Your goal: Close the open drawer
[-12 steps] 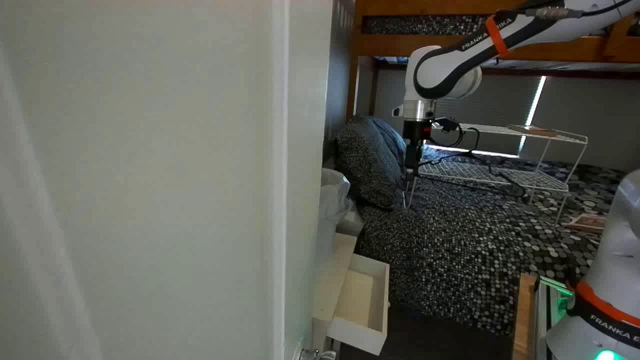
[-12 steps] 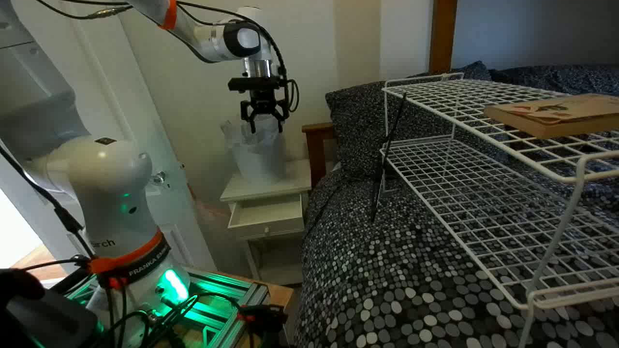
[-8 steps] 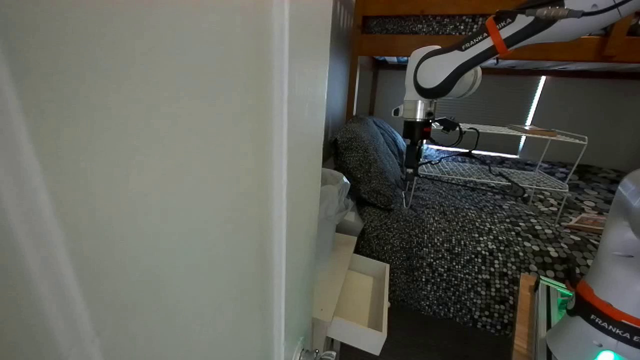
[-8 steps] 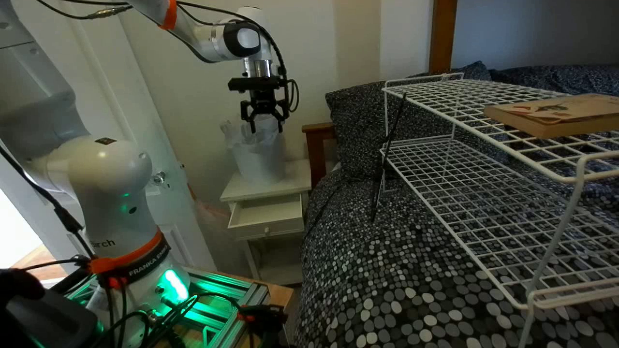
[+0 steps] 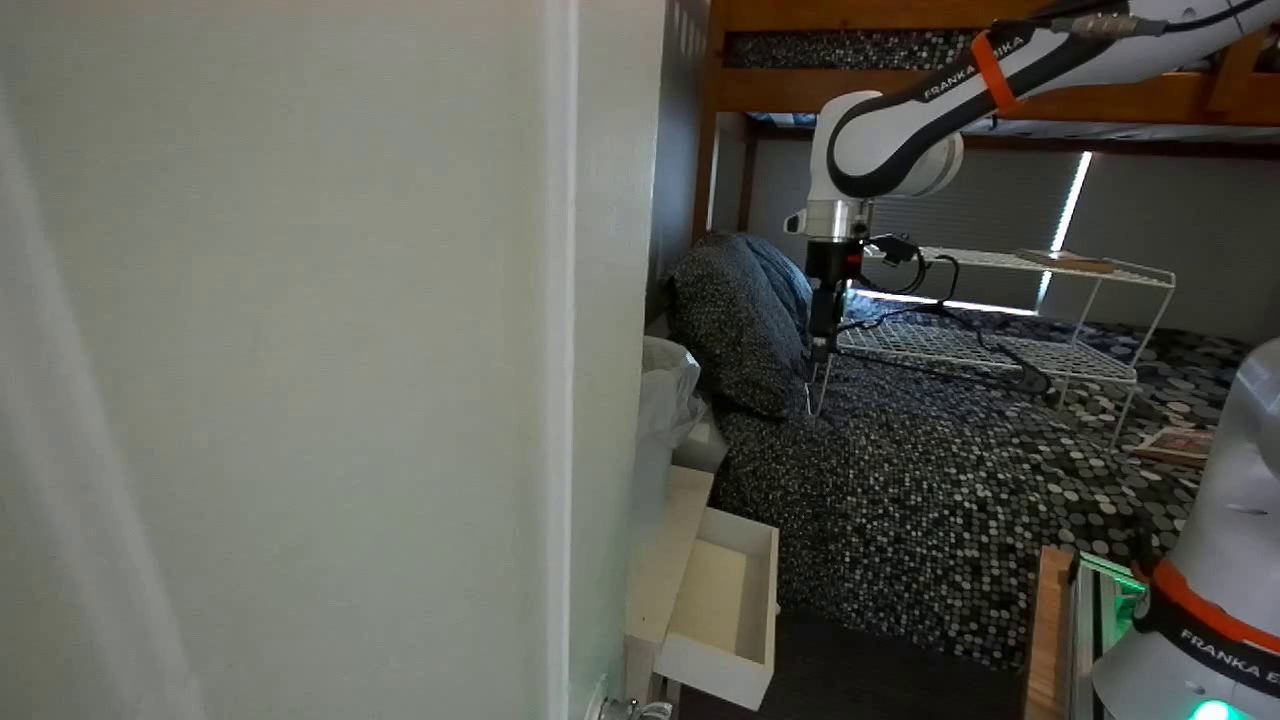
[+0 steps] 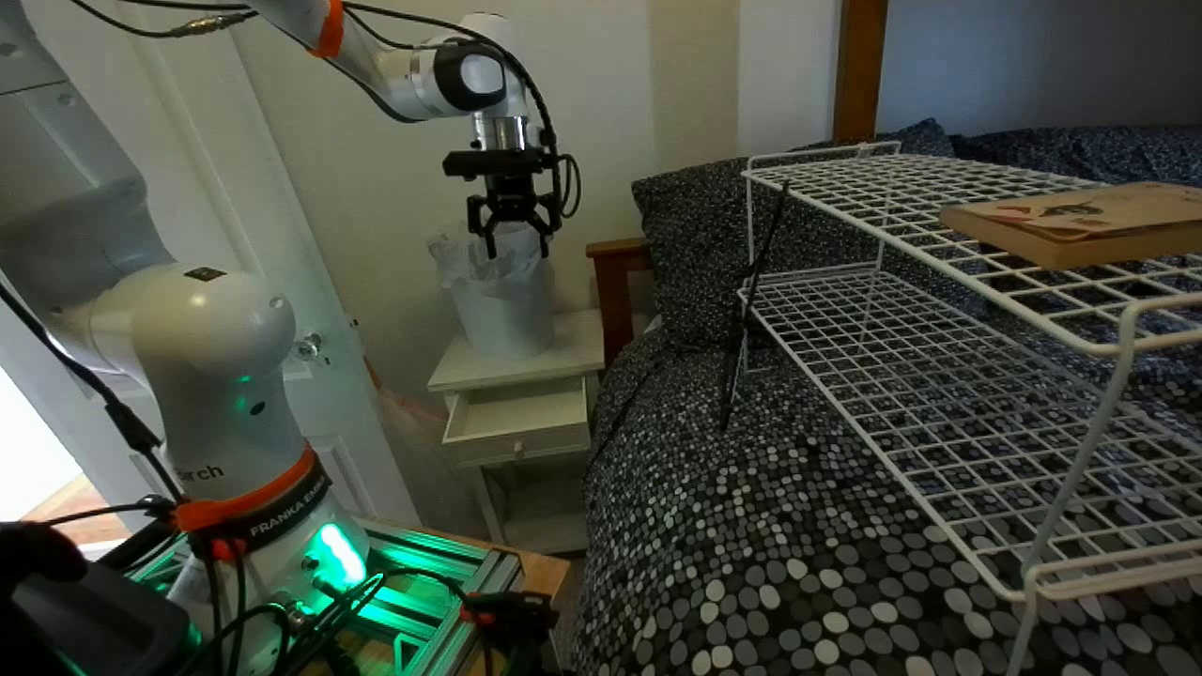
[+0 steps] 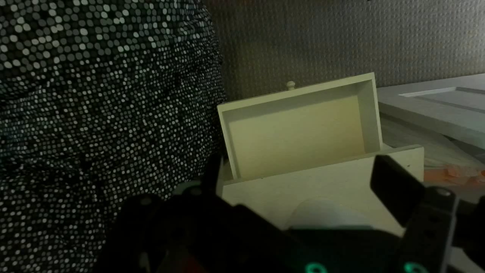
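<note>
The drawer is cream-white with a pale beige inside and a small round knob. It is pulled well out of a small white nightstand (image 6: 451, 370), and its inside looks empty. The drawer shows in both exterior views (image 5: 712, 600) (image 6: 518, 439) and in the wrist view (image 7: 299, 131). My gripper (image 6: 517, 252) points down, high above the nightstand and drawer, in front of a white bin. It is also seen side-on in an exterior view (image 5: 822, 350). In the wrist view its black fingers (image 7: 298, 165) are spread wide with nothing between them. It does not touch the drawer.
The white bin (image 6: 507, 314) with a plastic liner stands on the nightstand. A bed with a dotted cover (image 6: 695, 545) lies beside the drawer. A white wire rack (image 6: 1080, 324) with a book (image 6: 1080, 221) stands on the bed. A white door (image 5: 300, 400) is on the nightstand's opposite side.
</note>
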Action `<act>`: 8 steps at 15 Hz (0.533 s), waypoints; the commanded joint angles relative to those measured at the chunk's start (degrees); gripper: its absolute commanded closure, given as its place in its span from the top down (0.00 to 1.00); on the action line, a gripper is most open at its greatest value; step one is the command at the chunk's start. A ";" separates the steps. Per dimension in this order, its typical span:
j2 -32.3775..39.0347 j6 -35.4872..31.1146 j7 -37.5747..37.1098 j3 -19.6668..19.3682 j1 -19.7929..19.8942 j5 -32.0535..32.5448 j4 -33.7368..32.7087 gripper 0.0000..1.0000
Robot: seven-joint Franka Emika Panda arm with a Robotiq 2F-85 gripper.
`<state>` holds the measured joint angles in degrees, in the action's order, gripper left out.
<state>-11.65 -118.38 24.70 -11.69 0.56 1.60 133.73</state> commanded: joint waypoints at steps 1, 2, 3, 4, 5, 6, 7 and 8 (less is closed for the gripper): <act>4.19 1.17 8.57 1.23 -0.63 -4.16 -1.14 1.00; 5.70 -0.19 11.60 1.66 -1.35 -6.47 -0.05 1.00; 7.17 -1.16 13.87 2.44 -1.61 -7.19 0.65 1.00; 8.94 -2.03 15.94 3.35 -1.82 -8.39 1.31 1.00; 10.90 -4.35 18.07 4.45 -1.93 -8.93 2.37 1.00; 13.05 -6.33 19.89 5.52 -1.89 -10.24 3.13 1.00; 15.35 -8.43 21.01 6.65 -1.68 -10.81 3.72 1.00; 17.55 -11.37 21.31 7.78 -1.38 -11.19 4.79 1.00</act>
<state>0.06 -123.71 42.32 -6.26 -1.22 -7.00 136.57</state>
